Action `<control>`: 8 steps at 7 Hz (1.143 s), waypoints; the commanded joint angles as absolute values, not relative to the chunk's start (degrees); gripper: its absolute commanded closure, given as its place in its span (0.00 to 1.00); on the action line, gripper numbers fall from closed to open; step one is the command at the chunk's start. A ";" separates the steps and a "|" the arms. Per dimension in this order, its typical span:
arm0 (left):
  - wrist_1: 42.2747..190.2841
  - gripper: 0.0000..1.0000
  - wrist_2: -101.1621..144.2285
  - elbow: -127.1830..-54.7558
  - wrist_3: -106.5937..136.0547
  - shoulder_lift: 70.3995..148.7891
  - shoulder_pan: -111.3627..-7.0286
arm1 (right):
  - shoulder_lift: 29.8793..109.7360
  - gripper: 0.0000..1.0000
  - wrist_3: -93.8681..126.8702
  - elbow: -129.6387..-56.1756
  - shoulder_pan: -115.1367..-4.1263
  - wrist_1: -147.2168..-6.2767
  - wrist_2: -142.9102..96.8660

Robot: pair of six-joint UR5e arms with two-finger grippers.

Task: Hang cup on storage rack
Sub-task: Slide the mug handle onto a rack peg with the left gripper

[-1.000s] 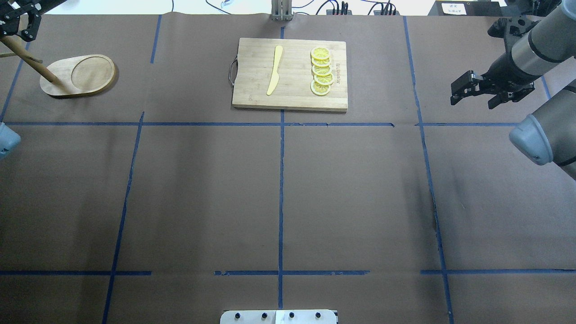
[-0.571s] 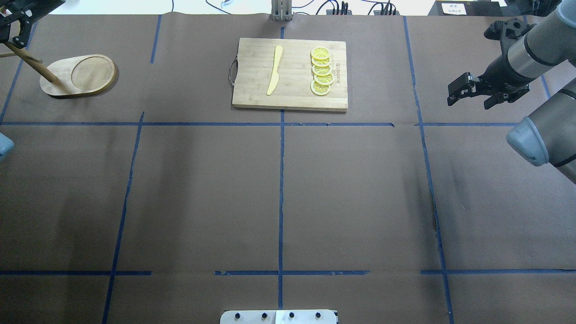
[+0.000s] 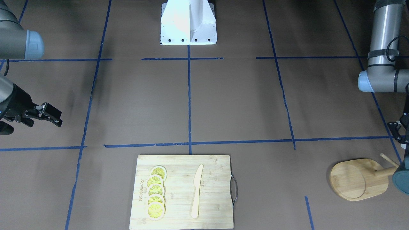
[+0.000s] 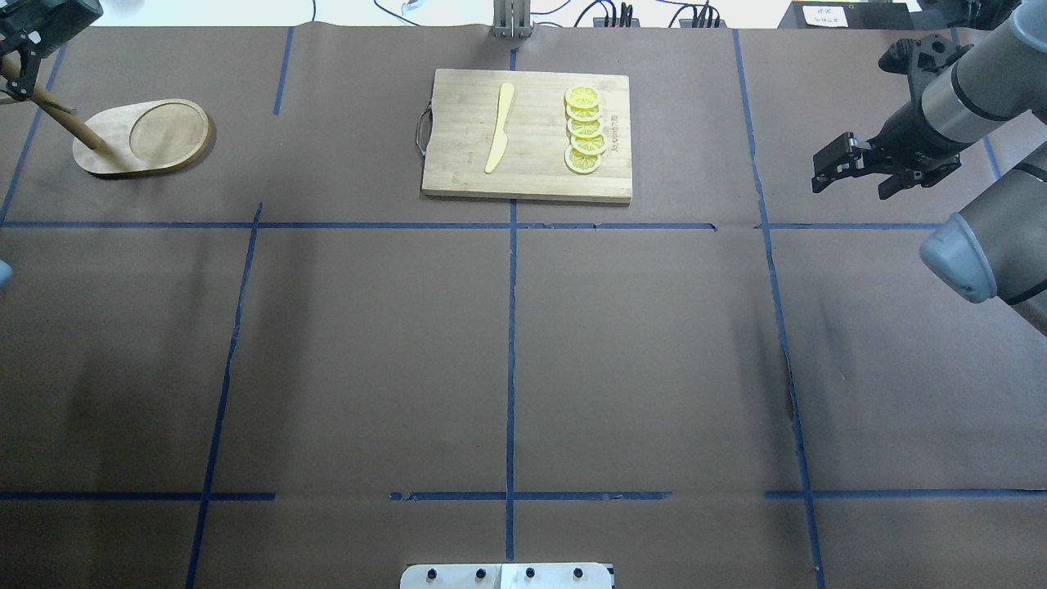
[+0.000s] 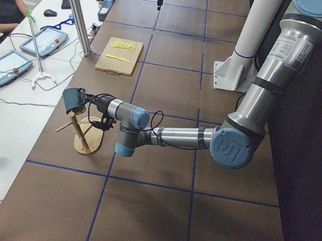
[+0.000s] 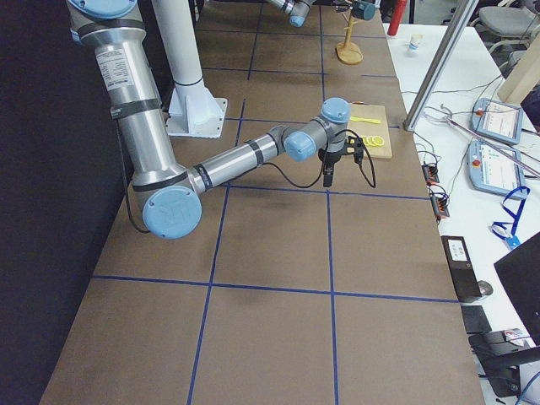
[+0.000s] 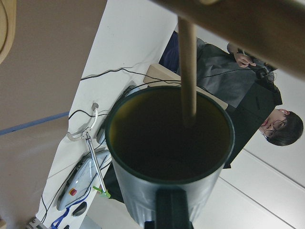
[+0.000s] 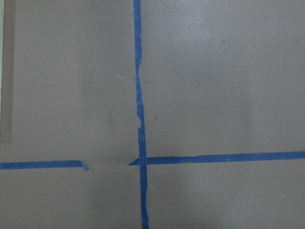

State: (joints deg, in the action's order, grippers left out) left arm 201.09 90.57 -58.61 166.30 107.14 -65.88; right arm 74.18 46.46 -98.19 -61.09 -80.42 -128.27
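Table: brown paper-covered top (image 4: 368, 352), marked into squares by blue tape lines.
Board: rectangular bamboo cutting board with metal handle (image 4: 458, 176), lying flat, well apart from the right gripper (image 4: 855, 173).
Rack: light bamboo storage rack (image 4: 168, 131), its oval base on the paper just below the left gripper (image 5: 85, 101).
Mount: white metal base plate (image 3: 188, 40), between both grippers, at the robot's edge.

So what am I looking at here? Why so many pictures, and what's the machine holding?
Two robot arms work at a brown table marked with blue tape. The pictures show one moment from several cameras: above, across the table, both table ends, and one on each wrist. The left gripper appears to hold a dark cup at a peg of the bamboo storage rack. Its wrist camera looks into the cup, with a peg crossing its mouth. The right gripper hangs open and empty. A cutting board carries lemon slices and a yellow knife.
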 commanded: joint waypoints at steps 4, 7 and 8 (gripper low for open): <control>203.99 0.01 90.53 -55.99 166.12 107.14 -65.83 | 74.09 0.00 46.58 -98.43 -60.64 -80.33 -128.23; 206.08 0.00 91.31 -56.60 163.76 107.05 -66.01 | 74.09 0.00 46.58 -98.44 -60.64 -80.33 -128.23; 208.71 0.00 94.54 -56.69 151.99 106.96 -66.09 | 74.09 0.00 46.67 -98.52 -60.64 -80.33 -128.23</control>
State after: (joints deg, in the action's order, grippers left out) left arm 206.07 91.87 -56.57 161.57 107.04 -66.01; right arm 74.09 46.60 -98.46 -60.65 -80.33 -128.23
